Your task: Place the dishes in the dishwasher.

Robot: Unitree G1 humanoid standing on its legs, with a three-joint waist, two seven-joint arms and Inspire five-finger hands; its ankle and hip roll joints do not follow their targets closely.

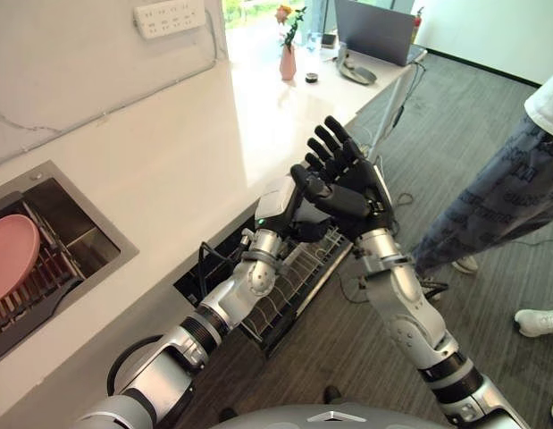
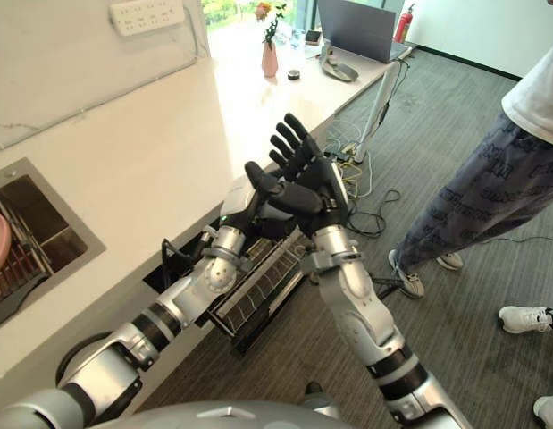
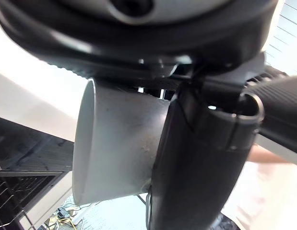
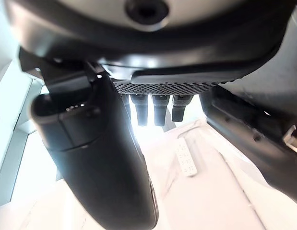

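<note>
Counter [image 1: 169, 152]: long, white, along the wall; sink [image 1: 75, 237] sunk into it at the near left.
Dishwasher rack [image 1: 298, 277]: wire, pulled out below the counter edge, under both arms.
Person [image 1: 508, 188]: standing on the floor at right.
Right robot hand [image 1: 352, 179]: raised above the rack, fingers straight and spread wide, holding nothing, its thumb crossing in front of the left robot hand.
Left robot hand [image 1: 280, 201]: mostly hidden behind the right; its fingers are curled.
Plate [image 1: 8, 255]: pink, standing on edge in the sink.
Vase [image 1: 288, 61]: pink, far end of counter.
</note>
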